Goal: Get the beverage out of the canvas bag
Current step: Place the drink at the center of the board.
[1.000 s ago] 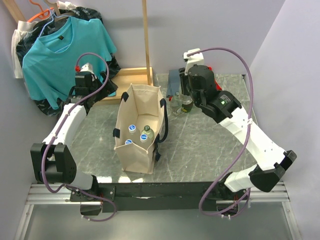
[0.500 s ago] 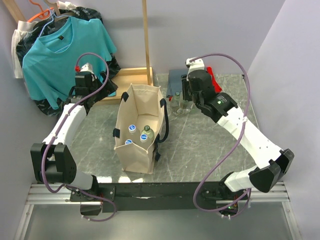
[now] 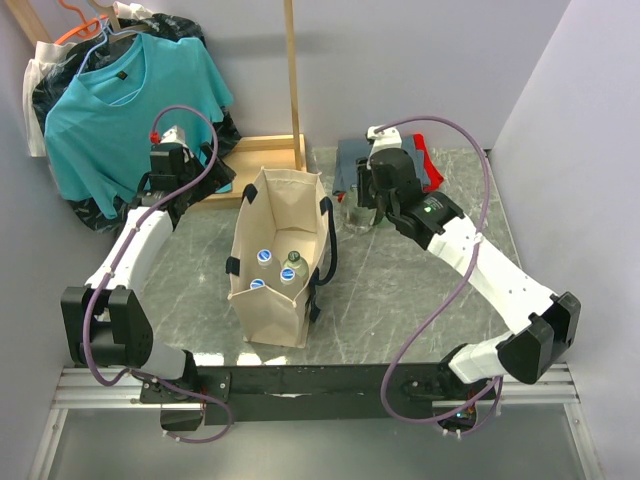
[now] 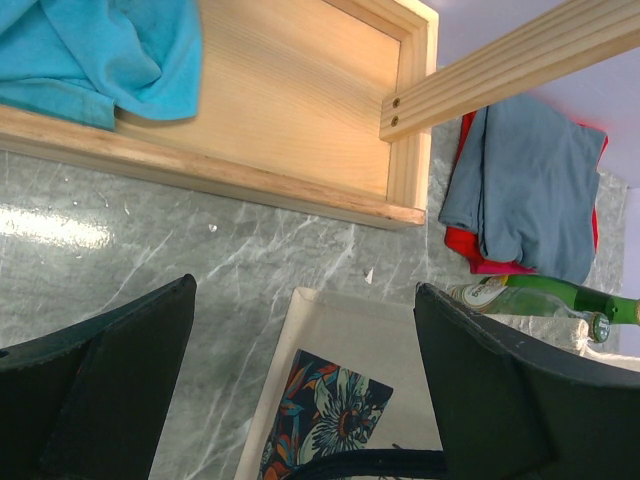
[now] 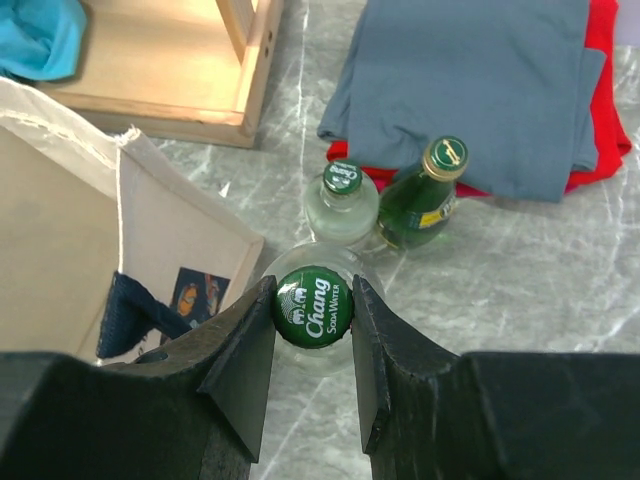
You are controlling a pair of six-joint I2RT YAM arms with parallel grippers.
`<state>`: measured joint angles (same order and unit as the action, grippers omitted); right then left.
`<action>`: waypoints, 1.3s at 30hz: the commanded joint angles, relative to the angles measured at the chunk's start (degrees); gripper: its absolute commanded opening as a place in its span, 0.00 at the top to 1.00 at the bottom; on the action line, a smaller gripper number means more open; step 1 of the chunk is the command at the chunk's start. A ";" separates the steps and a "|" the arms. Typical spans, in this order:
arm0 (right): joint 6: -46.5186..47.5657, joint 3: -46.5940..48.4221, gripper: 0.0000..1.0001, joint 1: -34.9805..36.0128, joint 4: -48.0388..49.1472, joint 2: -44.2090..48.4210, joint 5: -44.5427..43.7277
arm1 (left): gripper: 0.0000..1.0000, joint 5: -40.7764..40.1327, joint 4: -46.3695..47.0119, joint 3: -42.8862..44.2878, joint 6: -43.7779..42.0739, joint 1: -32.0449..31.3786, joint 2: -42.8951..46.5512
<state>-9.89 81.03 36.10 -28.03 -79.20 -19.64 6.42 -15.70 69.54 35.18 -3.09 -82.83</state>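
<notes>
The beige canvas bag (image 3: 270,295) stands open mid-table with several capped bottles (image 3: 265,257) inside. My right gripper (image 5: 313,305) is shut on the green "Chang" cap of a clear beverage bottle (image 5: 313,300), held upright outside the bag, just right of its far corner (image 5: 190,240). I cannot tell whether the bottle touches the table. In the top view that gripper (image 3: 362,205) is right of the bag's far end. My left gripper (image 4: 305,290) hangs open and empty over the table, near the bag's far left (image 3: 195,185).
Two more bottles, one clear (image 5: 342,200) and one green (image 5: 425,200), stand just beyond the held one. Folded grey and red clothes (image 5: 470,80) lie behind them. A wooden rack base (image 4: 250,90) and a teal shirt (image 3: 120,90) sit at the back left.
My right arm has lowered, keeping its grip on the bottle, which now sits close in front of the two standing bottles. The left arm has not moved.
</notes>
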 commanded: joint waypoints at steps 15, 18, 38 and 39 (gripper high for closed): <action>-3.47 -3.43 1.00 -0.50 17.66 -2.27 -0.49 | 0.04 0.00 1.03 0.51 -0.64 -0.33 1.44; -4.43 -4.13 1.00 -0.41 18.80 -3.07 -0.31 | 0.04 -0.09 0.85 0.69 -0.55 -0.33 1.44; -4.08 -6.77 1.00 -0.24 22.67 -8.43 -1.10 | 0.04 -0.88 0.41 0.86 -0.90 -0.33 1.35; -3.91 -6.94 1.00 -0.15 23.11 -8.60 -1.36 | 0.04 -0.96 0.50 0.78 -0.90 -0.33 1.27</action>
<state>-14.04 72.69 36.05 -14.96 -89.03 -18.37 6.17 -15.79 69.54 34.96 -3.09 -82.83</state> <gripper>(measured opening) 0.402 0.966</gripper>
